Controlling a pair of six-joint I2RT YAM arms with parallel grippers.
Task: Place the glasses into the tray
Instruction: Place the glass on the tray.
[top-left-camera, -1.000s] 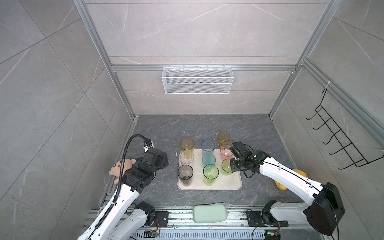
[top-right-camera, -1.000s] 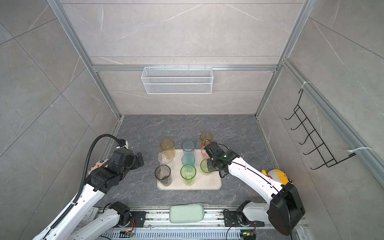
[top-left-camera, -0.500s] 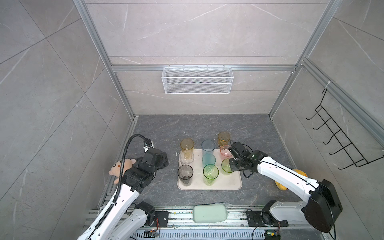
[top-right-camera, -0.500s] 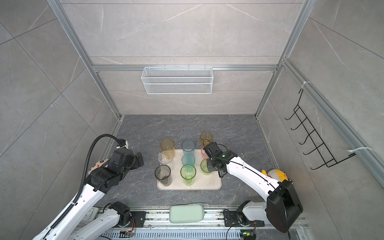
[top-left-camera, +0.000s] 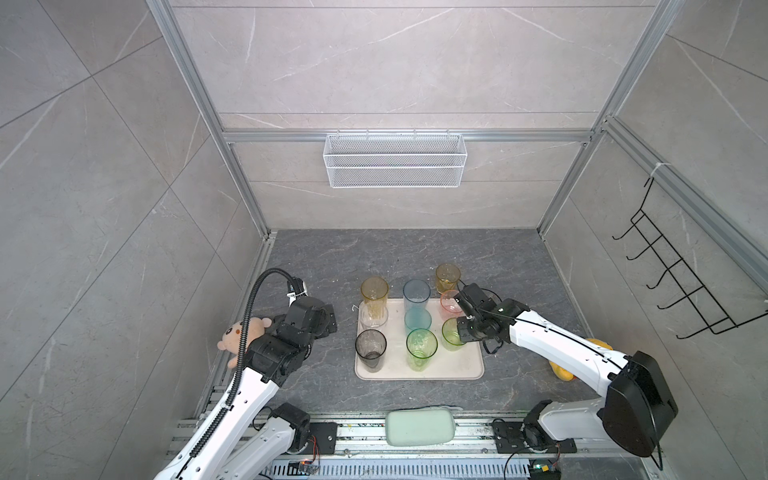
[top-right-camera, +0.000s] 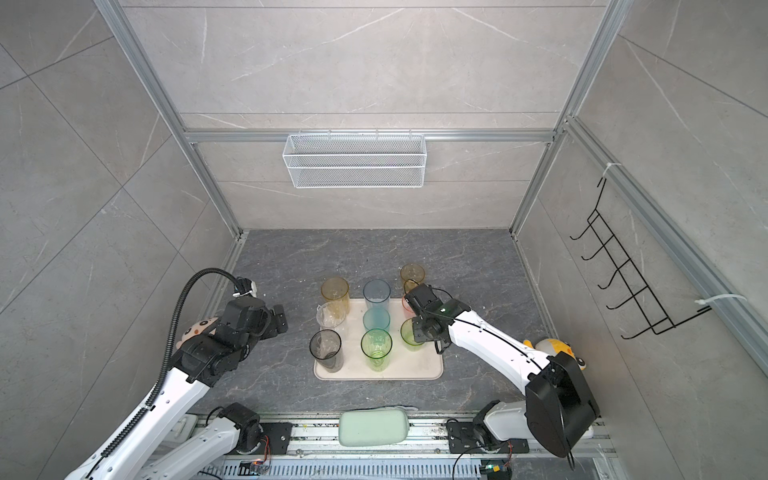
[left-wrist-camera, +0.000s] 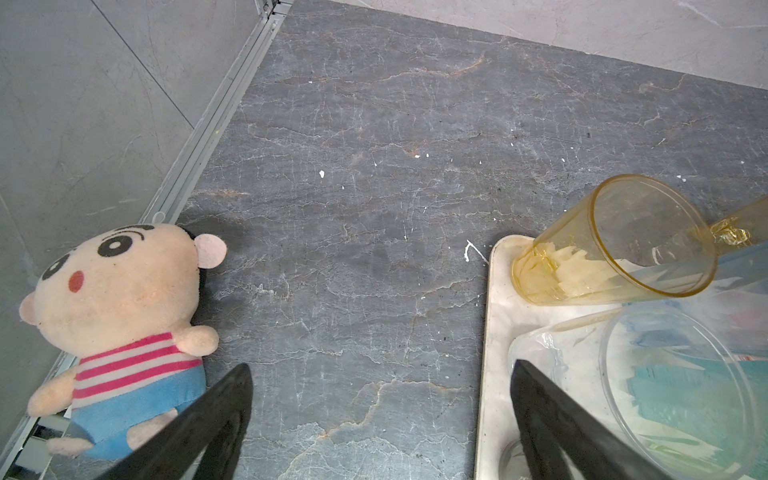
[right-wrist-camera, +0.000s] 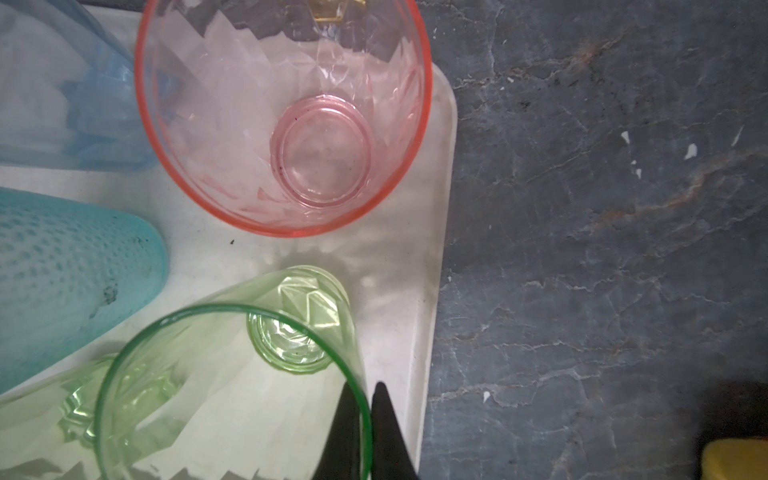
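Note:
The cream tray (top-left-camera: 465, 370) lies mid-floor and holds several glasses: tall amber (top-left-camera: 374, 291), clear (top-left-camera: 373, 318), smoky grey (top-left-camera: 370, 347), pale blue (top-left-camera: 416, 293), teal (top-left-camera: 417, 322), tall green (top-left-camera: 422, 347) and pink (top-left-camera: 449, 301). A short amber glass (top-left-camera: 447, 276) stands on the floor behind the tray. My right gripper (right-wrist-camera: 365, 390) is shut on the rim of the short green glass (right-wrist-camera: 232, 395), whose base is over the tray's right side beside the pink glass (right-wrist-camera: 286, 124). My left gripper (left-wrist-camera: 380, 365) hangs open over bare floor left of the tray (left-wrist-camera: 496, 324).
A plush doll (top-left-camera: 241, 336) lies by the left wall, a yellow toy (top-left-camera: 561, 370) by the right arm. A mint pad (top-left-camera: 419, 426) sits on the front rail. A wire basket (top-left-camera: 395, 160) and a black hook rack (top-left-camera: 681, 282) hang on the walls.
The right wrist has edged slightly toward the tray's middle with the short green glass still pinched. The left arm has not moved.

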